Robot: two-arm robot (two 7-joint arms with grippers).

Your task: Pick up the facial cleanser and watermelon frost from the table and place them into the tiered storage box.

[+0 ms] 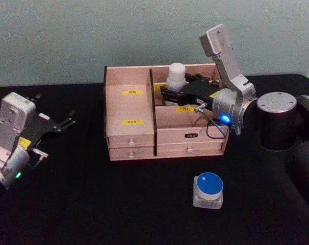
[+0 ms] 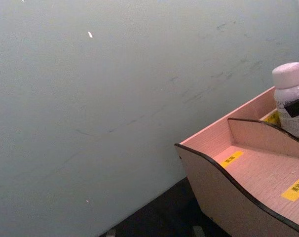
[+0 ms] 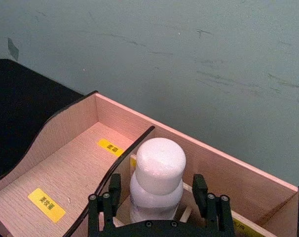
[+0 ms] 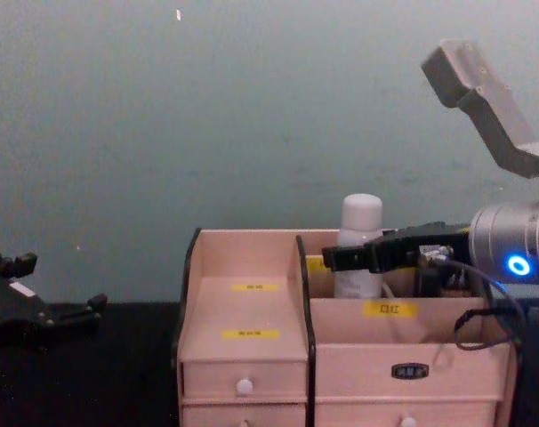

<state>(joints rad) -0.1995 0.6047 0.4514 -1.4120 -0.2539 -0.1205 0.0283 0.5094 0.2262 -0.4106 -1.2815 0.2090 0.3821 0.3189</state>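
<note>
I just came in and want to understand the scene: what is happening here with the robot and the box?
The right gripper reaches into the tiered storage box, open fingers on either side of the facial cleanser, which stands upright in a rear compartment. The watermelon frost sits on the table in front of the box. The left gripper hangs open at the left, idle.

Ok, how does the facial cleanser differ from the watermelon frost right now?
The facial cleanser is a tall white bottle with a rounded white cap; the watermelon frost is a squat clear jar with a flat blue lid. The cleanser stands in the rear right compartment of the tiered storage box, the right gripper around it; the frost sits on the table before the box, untouched. Both stand upright.
</note>
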